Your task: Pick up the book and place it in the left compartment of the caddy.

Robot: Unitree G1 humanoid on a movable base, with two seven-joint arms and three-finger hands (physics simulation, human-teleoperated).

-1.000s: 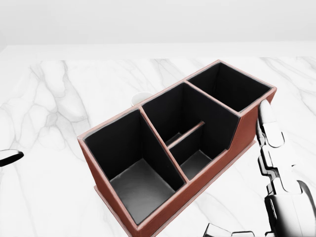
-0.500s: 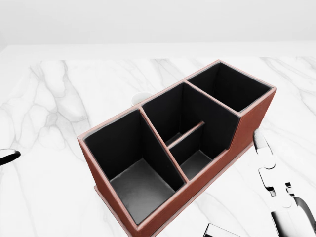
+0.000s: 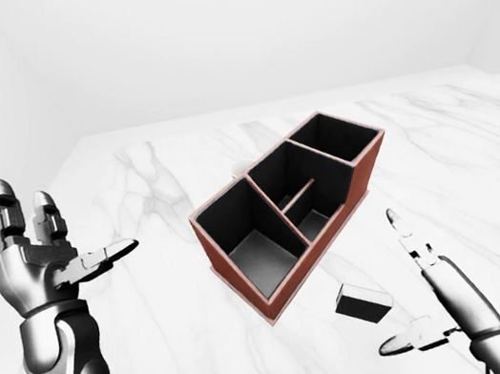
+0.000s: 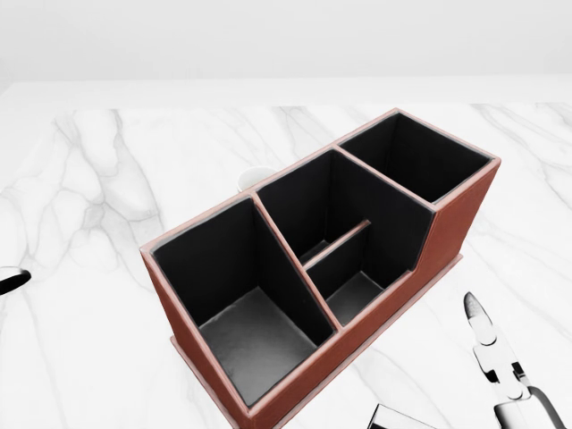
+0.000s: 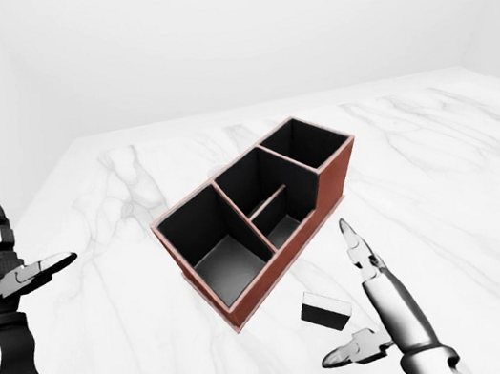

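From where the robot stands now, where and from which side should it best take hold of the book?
Probably across the two covers of the book, coming from above with the open right hand beside it: it stands upright on the table, apart from the caddy.

A white marble table (image 3: 476, 147) carries a red-brown caddy (image 3: 291, 281) set at a slant with black compartments, a small dark book (image 3: 361, 302) standing upright just beside its lower long side, and a pale round thing (image 4: 256, 177) partly hidden behind its upper side.
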